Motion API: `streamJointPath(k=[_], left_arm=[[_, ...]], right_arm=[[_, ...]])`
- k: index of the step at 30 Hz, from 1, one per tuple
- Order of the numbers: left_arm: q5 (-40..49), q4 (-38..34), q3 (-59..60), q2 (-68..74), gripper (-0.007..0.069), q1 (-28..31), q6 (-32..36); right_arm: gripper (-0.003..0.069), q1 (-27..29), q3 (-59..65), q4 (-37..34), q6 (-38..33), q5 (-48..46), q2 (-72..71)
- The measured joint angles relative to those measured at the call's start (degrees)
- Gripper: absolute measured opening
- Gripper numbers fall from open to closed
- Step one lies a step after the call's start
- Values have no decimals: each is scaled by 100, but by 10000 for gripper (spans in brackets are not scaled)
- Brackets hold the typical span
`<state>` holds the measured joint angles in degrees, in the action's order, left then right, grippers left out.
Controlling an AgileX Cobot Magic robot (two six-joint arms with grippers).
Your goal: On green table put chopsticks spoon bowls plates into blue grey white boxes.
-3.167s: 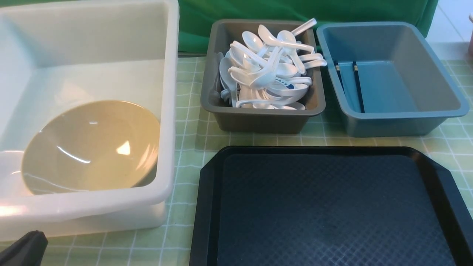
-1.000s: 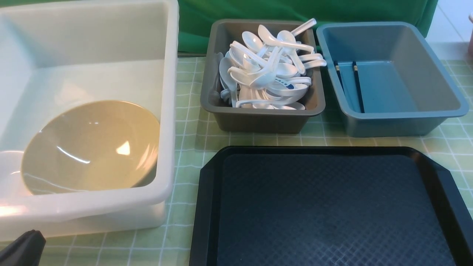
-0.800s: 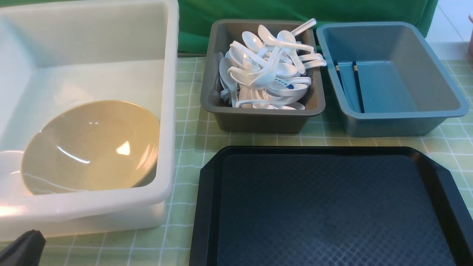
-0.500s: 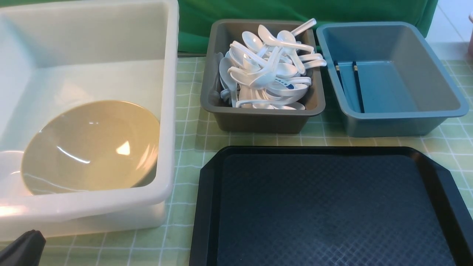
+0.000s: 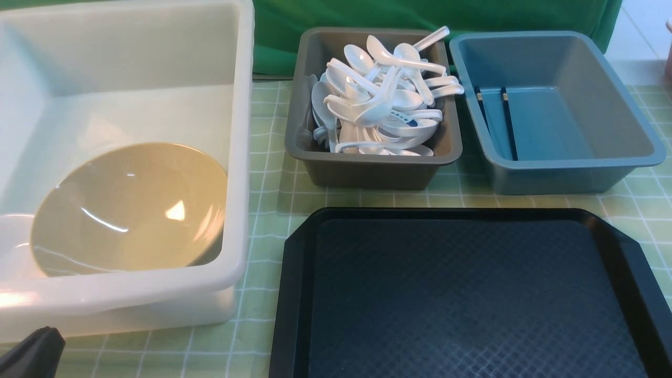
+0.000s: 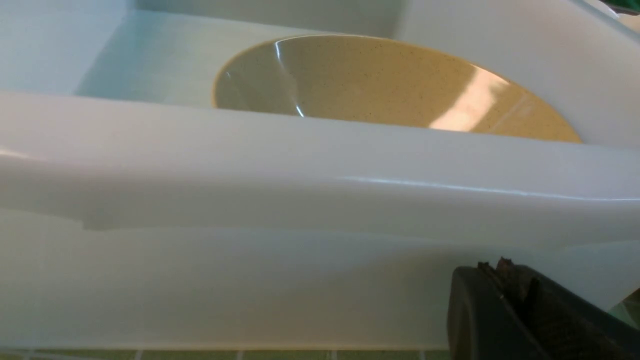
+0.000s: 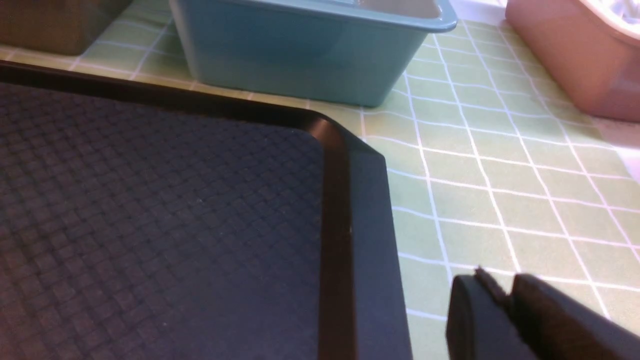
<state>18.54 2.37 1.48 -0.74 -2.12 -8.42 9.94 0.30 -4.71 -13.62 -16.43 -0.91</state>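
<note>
Table: a light green checked cloth (image 5: 273, 173) with white grid lines covers the surface; a darker green cloth (image 5: 367, 13) hangs behind it.
White box: a large translucent white box (image 5: 239, 131) stands on the robot's left side; a tan bowl (image 5: 131, 210) leans tilted inside its near corner.
Grey box: a grey box (image 5: 367, 168) in the middle at the back is heaped with white spoons (image 5: 383, 100); one spoon carries a small blue mark, too small to read.
Blue box: a blue box (image 5: 572, 170) sits just right of the grey one; two dark chopsticks (image 5: 508, 123) lie side by side inside, near its left wall.
Tray: a black tray (image 5: 619, 247) with a diamond-textured floor lies in front of the grey and blue boxes.
Pink container: a pink container (image 7: 570, 55) stands to the right of the blue box, seen in the right wrist view.
Left gripper: the left gripper (image 6: 505, 272) sits low, beside the near outer wall of the white box, jaws pressed together, holding nothing.
Right gripper: the right gripper (image 7: 500, 292) hangs over the cloth just beside the tray's right edge, jaws slightly apart and empty.
Writing: no readable brand, label or text anywhere.
</note>
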Motion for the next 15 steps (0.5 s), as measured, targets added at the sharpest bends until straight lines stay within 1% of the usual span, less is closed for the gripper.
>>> streamJointPath(k=[15], left_arm=[[0, 0, 0, 0, -2, 0, 0]], right_arm=[[117, 0, 4, 0, 0, 5, 0]])
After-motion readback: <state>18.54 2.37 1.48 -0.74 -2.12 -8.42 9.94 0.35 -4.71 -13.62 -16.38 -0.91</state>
